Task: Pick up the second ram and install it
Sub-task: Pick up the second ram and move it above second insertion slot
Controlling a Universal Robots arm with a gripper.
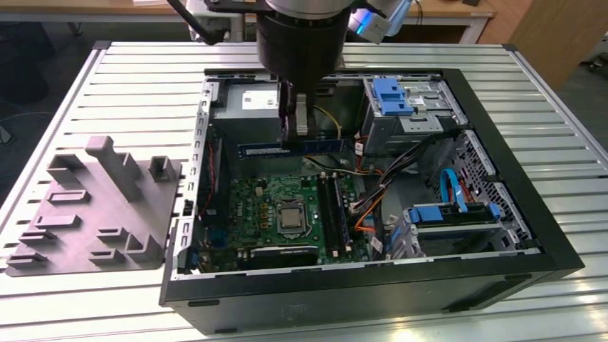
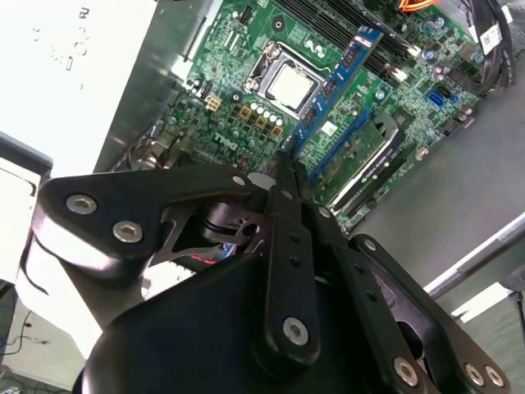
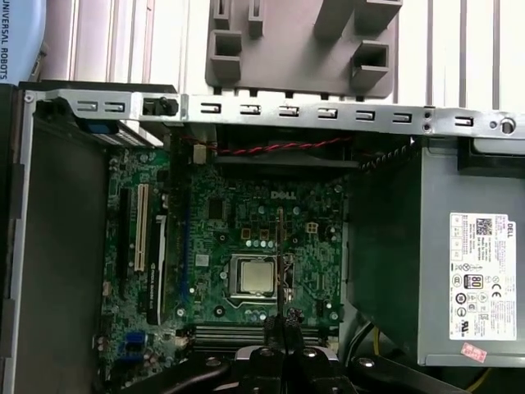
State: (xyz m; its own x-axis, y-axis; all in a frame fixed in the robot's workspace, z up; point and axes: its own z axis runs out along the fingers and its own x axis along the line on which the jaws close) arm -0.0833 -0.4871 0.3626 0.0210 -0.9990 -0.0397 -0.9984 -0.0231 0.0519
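gripper (image 1: pixel 293 137) tight around the second ram (image 1: pixel 269 149), over the open case (image 1: pixel 380 293) on a slatted metal table (image 1: pixel 142 85)

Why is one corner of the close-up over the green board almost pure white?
In the second wrist view, glare washes out what looks like the power-supply box, while the gripper holding the second ram is in shadow; in the first wrist view the processor lid reflects light.
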